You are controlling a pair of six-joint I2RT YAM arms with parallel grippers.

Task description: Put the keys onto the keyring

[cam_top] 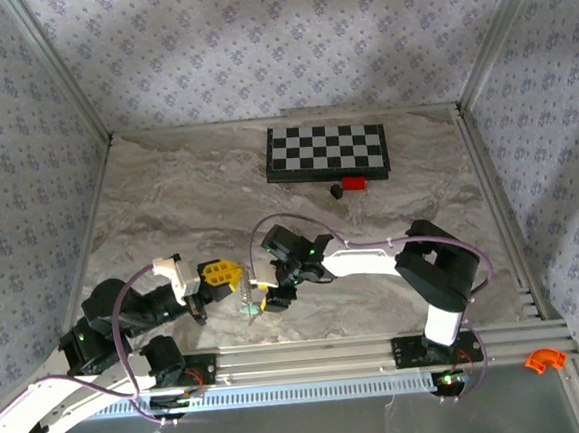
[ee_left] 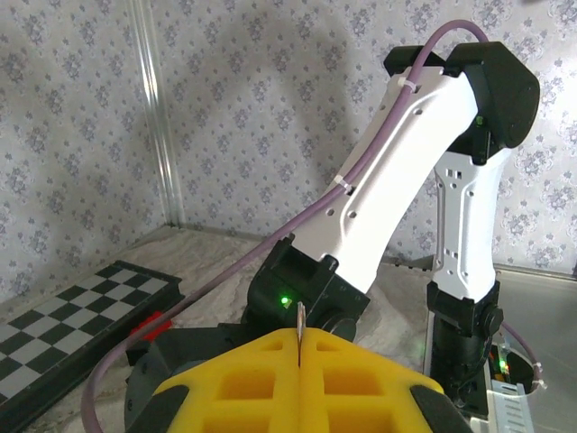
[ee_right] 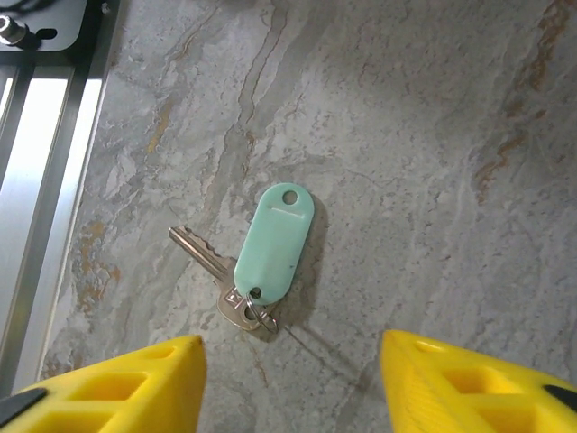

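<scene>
The key (ee_right: 200,253), a flat silvery blade with a notched edge, lies on the veined grey stone-look bench (ee_right: 433,135). A small wire ring (ee_right: 261,316) joins it to a smooth oblong mint-green tag (ee_right: 273,242) lying partly across it. The blocky yellow right fingers (ee_right: 117,388) hang spread wide above it, holding nothing, while the left fingers (ee_left: 243,379), yellow with square recesses, are pressed together, a thin metal sliver (ee_left: 299,327) standing up from their seam.
</scene>
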